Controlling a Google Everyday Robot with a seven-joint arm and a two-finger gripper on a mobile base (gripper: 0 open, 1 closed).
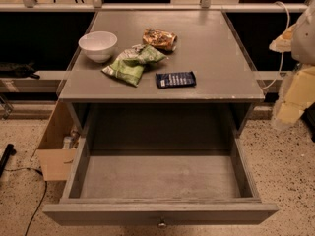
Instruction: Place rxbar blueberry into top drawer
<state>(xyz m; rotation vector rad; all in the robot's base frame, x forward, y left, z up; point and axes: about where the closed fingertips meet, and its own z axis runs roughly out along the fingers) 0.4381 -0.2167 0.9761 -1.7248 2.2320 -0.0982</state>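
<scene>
The rxbar blueberry (175, 79), a small flat navy-blue bar with pale lettering, lies on the grey cabinet top (216, 48) near its front edge, right of centre. The top drawer (160, 176) is pulled fully open below it, with a plain grey interior and nothing inside. Its small round metal knob (161, 224) shows on the front. My gripper (289, 109) hangs at the right edge of the view, beside the cabinet's right side, well apart from the bar and holding nothing I can see.
On the cabinet top stand a white bowl (98, 45) at back left, a green chip bag (133, 63) in the middle and an orange-brown snack packet (159, 38) behind it. A cardboard box (55, 151) sits on the speckled floor left of the drawer.
</scene>
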